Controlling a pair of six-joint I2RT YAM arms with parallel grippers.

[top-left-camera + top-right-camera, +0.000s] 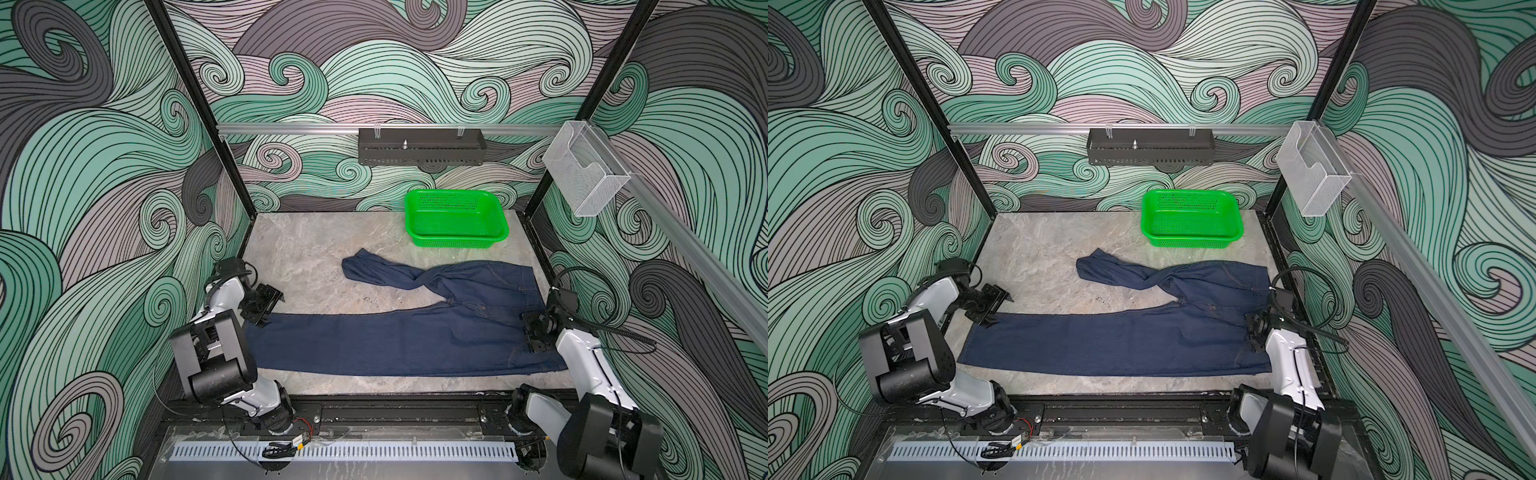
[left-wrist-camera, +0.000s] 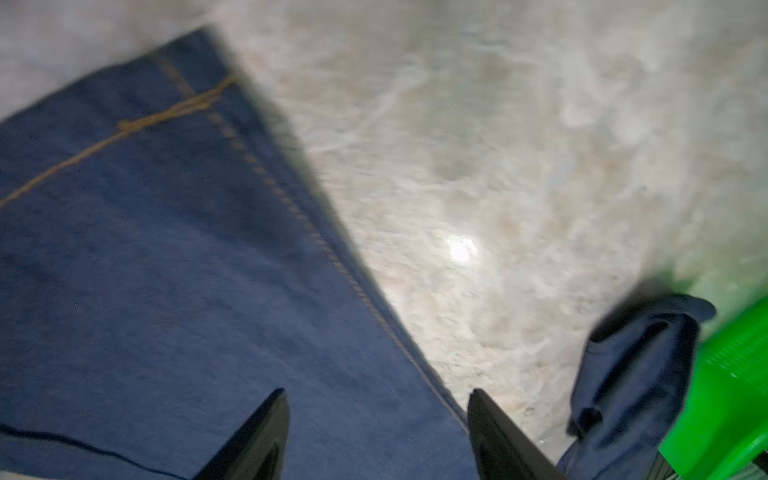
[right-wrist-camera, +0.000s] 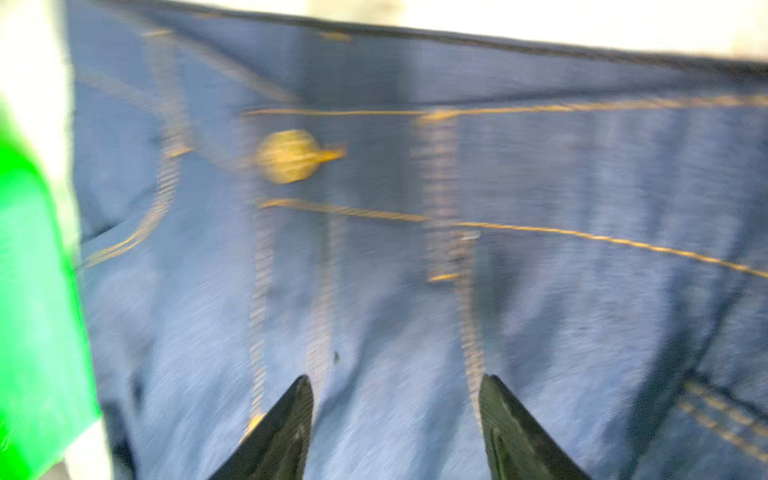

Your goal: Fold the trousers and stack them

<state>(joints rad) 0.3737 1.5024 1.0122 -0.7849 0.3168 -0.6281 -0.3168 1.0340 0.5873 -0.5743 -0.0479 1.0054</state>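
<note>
In both top views a grey marbled surface (image 1: 299,249) is seen, enclosed by walls (image 1: 104,166) printed with green, grey and mauve swirls. A silver rail (image 1: 291,128) is run along the back wall and a black rack (image 1: 419,151) is hung from it. A clear holder (image 1: 582,174) is fixed at the right. A green basket (image 1: 455,218) is set at the back right of the surface.

The trousers (image 1: 415,340) are spread unfolded across the front of the surface, with the waist at the right. The near leg is laid flat towards the left. The far leg is twisted and bunched, and ends short of the basket. The left end effector (image 1: 266,308) is held at the near leg's hem, and the right end effector (image 1: 534,332) over the waist.

In the blurred left wrist view, the left end effector (image 2: 378,392) is seen spread apart, with nothing gripped. The flat leg's stitched edge is seen beneath it, with bare surface beyond.

In the blurred right wrist view, the right end effector (image 3: 395,378) is likewise seen spread apart, with nothing gripped. The waistband, a brass button (image 3: 291,156) and orange stitching are seen below it.
</note>
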